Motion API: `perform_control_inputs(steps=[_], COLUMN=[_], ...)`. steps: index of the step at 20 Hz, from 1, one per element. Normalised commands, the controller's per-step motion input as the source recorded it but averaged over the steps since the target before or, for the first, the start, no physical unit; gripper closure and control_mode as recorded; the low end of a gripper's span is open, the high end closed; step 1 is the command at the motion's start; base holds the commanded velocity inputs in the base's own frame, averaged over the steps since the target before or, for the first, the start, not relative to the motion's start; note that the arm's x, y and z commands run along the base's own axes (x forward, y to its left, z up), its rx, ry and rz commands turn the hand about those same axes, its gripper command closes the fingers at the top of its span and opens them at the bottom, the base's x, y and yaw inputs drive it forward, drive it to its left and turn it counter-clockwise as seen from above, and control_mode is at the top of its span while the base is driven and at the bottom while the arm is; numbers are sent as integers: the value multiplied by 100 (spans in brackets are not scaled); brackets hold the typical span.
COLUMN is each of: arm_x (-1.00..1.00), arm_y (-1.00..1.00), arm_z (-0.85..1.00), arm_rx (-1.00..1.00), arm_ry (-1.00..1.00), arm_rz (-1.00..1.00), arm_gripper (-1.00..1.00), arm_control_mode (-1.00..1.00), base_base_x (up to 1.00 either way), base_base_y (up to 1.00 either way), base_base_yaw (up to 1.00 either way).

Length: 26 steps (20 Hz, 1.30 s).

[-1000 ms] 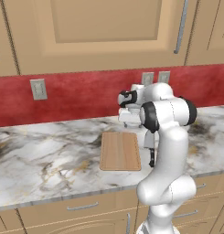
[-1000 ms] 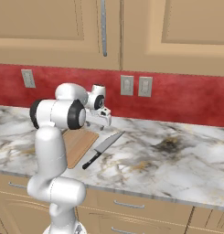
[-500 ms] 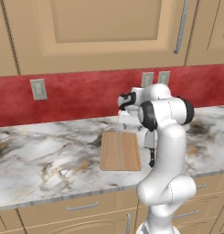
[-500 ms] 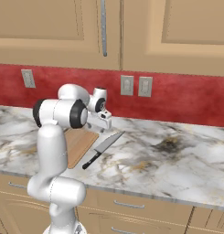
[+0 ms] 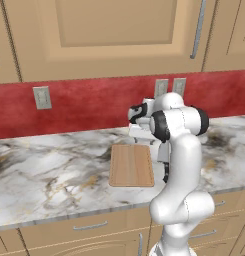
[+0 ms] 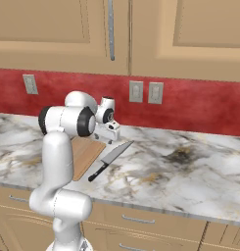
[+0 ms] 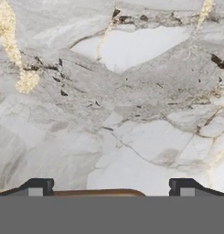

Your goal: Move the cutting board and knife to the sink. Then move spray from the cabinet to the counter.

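Marble-look counter (image 5: 54, 175) runs wall to wall under tan upper cabinets (image 5: 114, 35) and a red backsplash (image 5: 84, 102) w/ outlets. Wide bare worktop lies to the left of the board in left base view and to the right of the knife in right base view; thin grey front edge runs just past the board's near end.

Cutting board (image 5: 132, 164) lies flat on counter, long axis running front-to-back, near short edge close to counter front, far short edge toward the backsplash. In right base view the board (image 6: 88, 154) is partly hidden behind the arm. Knife (image 6: 110, 159) lies flat just right of the board, approx. parallel but angled: black handle toward the counter front, grey blade tip pointing back and right. Whether blade touches the board edge can't be told. In left base view the knife is mostly behind the arm; part of the grey blade and much of the black handle show.

Gripper (image 6: 111, 137) hangs above the board's far end, near the backsplash, pointing down; its jaws are spread wide w/ nothing between them. Hand view: gripper (image 7: 109, 186) over bare marble, w/ a brown curved edge, prob. the board's rim (image 7: 97, 193), cut off at bottom between the tips.
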Motion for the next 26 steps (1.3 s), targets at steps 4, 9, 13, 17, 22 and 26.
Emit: perform_control_inputs(steps=[4, 9, 13, 17, 22, 26], arm_x=[21, 24, 8, 0, 0, -5], arm_y=[-6, -8, -1, 0, 0, 0], arm_z=[-3, -2, -14, -12, -5, -1], arm_rx=[0, 0, 0, 0, 0, 0], arm_ry=[0, 0, 0, -1, 0, 0], arm_rz=[0, 0, 0, 0, 0, 0], arm_gripper=[-100, -100, -100, -100, -100, -100], arm_control_mode=[-100, -100, -100, -100, -100, -100], base_base_x=[0, 0, 0, 0, 0, 0], base_base_y=[0, 0, 0, 0, 0, 0], base_base_yaw=[0, 0, 0, 0, 0, 0])
